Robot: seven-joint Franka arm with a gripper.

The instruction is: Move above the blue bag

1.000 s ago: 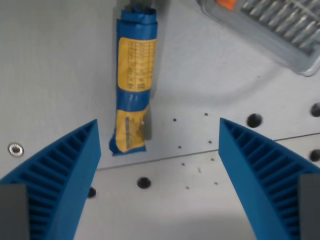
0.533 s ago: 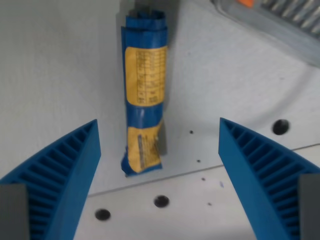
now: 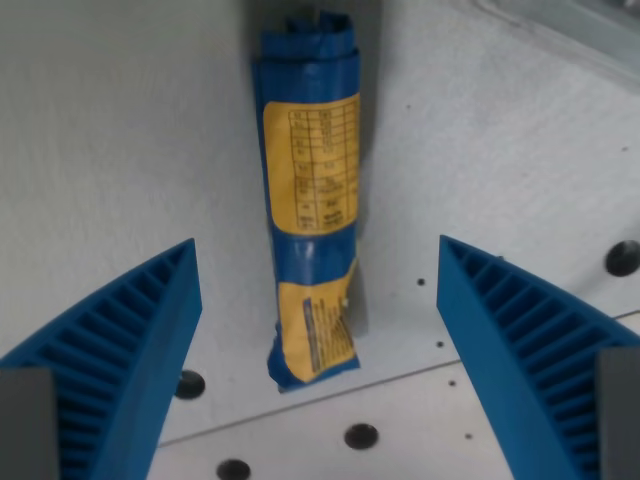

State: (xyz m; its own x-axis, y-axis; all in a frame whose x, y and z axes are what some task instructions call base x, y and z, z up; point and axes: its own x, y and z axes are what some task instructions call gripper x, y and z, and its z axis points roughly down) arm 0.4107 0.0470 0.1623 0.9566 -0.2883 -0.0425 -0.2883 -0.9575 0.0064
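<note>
While spread wide and empty, the blue ribbed gripper [image 3: 318, 370] straddles the rolled blue-and-yellow plastic bag [image 3: 310, 195].
Its long axis runs away from the gripper; most of the roll lies beyond the fingertips.

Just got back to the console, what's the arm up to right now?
The gripper is open, hanging over a grey table with its two blue fingers spread wide. A rolled blue bag with a yellow label lies flat on the table, running lengthwise up the wrist view, with its near end between the fingers. Nothing is gripped and the fingers are clear of the bag. A corner of a grey case shows at the top of the wrist view's right.
</note>
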